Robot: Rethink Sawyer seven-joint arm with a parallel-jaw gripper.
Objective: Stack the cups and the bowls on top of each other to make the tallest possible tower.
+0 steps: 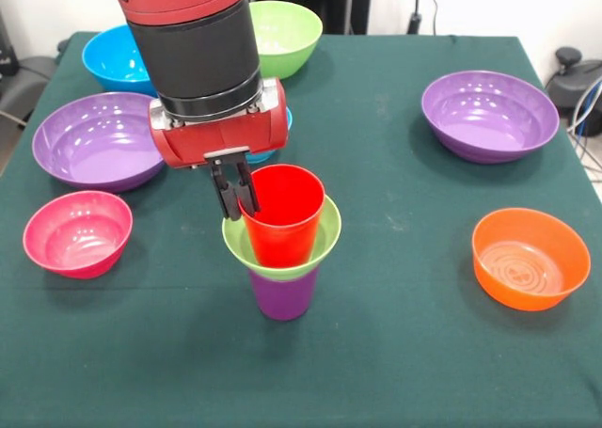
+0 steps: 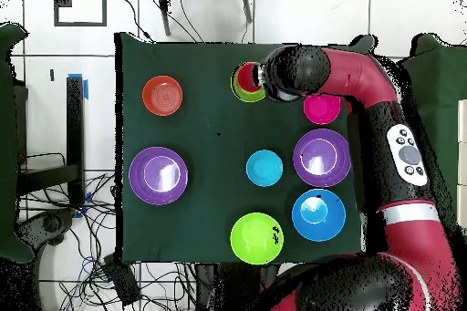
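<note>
At frame centre I see my end effector clamped on the rim of the solid red plastic cup, nested in a small lime green bowl atop the translucent purple cup. Three pieces stacked; seven bowls, like the orange bowl lower right, wait on the counter.

Green table, red cup nested in small green bowl beside arm, orange bowl, pink bowl, two purple bowls, two blue bowls, large green bowl.
</note>
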